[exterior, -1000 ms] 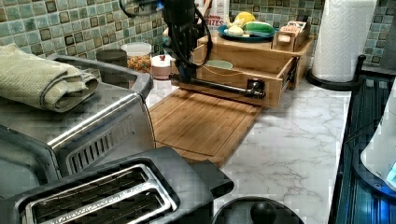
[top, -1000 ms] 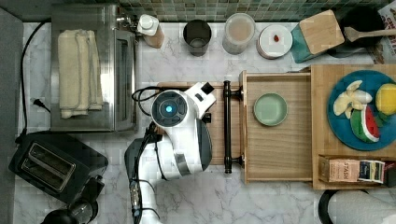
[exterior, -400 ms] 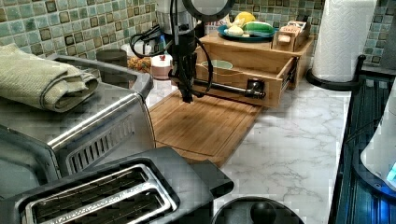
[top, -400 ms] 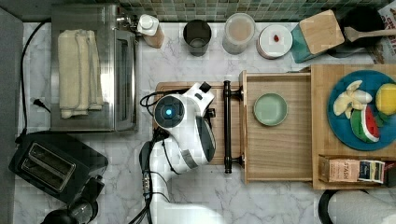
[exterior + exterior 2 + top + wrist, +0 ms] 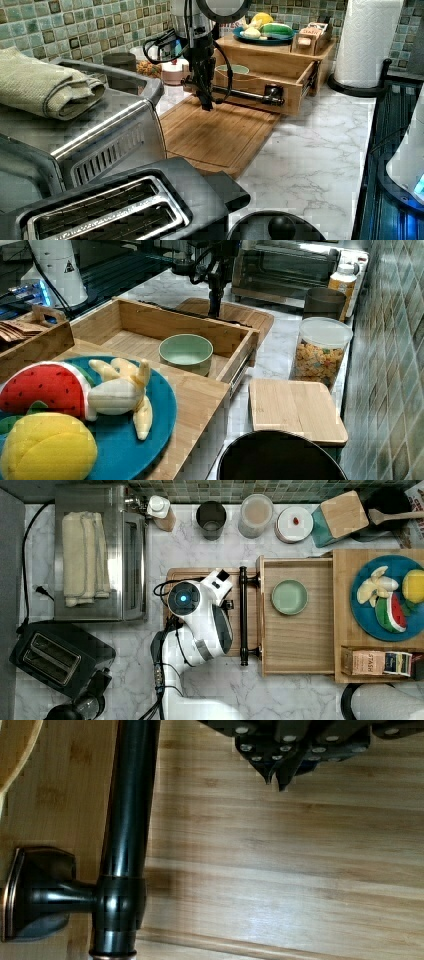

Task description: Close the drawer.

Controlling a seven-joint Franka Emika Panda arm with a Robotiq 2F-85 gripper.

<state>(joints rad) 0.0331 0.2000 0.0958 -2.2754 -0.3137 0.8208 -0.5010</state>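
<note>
On the marble counter (image 5: 215,545), the drawer (image 5: 300,652) stands open at 3 o'clock of the gripper (image 5: 278,782), fingers pressed together; push squarely against the black bar handle (image 5: 243,615) mid-span to avoid racking.

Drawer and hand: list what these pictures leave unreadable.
- Top view: the arm's body covers the hand, hiding its gap to the drawer handle.
- Wrist view: the hand has its fingers together; the upper edge cuts off their bases.
- Right view: the drawer's front wall hides the handle.
</note>
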